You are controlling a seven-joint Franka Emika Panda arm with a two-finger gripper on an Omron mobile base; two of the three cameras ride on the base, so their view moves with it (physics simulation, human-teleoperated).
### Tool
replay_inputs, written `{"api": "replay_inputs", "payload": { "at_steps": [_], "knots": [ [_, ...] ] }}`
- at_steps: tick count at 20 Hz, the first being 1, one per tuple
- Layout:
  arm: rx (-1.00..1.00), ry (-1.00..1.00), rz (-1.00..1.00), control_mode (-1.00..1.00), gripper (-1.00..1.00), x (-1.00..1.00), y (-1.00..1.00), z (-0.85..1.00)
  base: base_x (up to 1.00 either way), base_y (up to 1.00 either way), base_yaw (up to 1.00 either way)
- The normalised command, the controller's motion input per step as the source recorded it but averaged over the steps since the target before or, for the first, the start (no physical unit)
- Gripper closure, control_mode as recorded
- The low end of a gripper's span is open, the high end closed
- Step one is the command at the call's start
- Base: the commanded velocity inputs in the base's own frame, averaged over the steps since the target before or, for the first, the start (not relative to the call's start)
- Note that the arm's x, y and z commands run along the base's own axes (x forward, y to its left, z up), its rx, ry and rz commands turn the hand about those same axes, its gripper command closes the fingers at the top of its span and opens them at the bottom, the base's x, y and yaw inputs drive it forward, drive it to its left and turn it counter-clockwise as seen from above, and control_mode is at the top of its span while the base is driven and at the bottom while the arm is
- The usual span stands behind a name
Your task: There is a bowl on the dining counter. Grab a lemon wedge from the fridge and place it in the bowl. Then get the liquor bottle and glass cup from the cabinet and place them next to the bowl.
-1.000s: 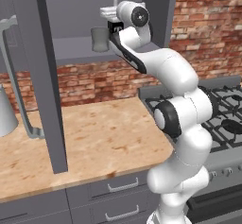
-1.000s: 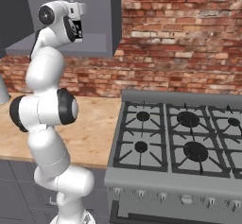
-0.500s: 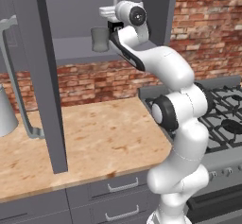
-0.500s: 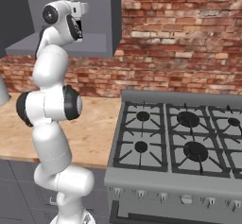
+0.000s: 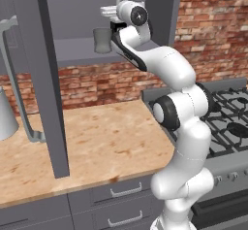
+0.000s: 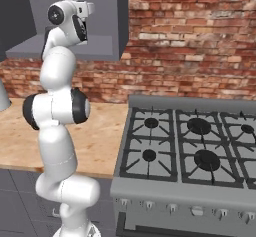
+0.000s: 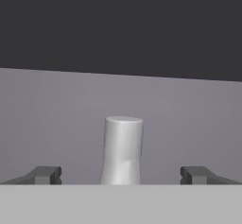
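Cabinet shelf (image 5: 77,54) carries glass cup (image 7: 122,150) (base cut off) between spread hand (image 7: 120,175).

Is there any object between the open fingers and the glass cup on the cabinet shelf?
Nothing visible does. In the hand view the glass cup stands upright, centred ahead of the open gripper, with bare shelf around it.

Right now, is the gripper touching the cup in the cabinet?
Apart. In the hand view the gripper is open, its fingertips standing wide on either side of the upright cup, with bare shelf showing between each tip and the cup.
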Motion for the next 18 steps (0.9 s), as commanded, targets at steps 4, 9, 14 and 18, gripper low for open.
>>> {"api": "replay_inputs", "payload": {
  "at_steps": [4,9,14,18],
  "knots": [
    [0.0,0.0,0.0,-1.0,-1.0,0.16,0.09,-0.02,0.0,0.0,0.0],
    [0.0,0.0,0.0,-1.0,1.0,0.06,0.06,-0.02,0.0,0.0,0.0],
    [0.0,0.0,0.0,-1.0,1.0,0.0,0.0,0.0,0.0,0.0,0.0],
    [0.0,0.0,0.0,-1.0,1.0,0.0,0.0,0.0,0.0,0.0,0.0]
  ]
}}
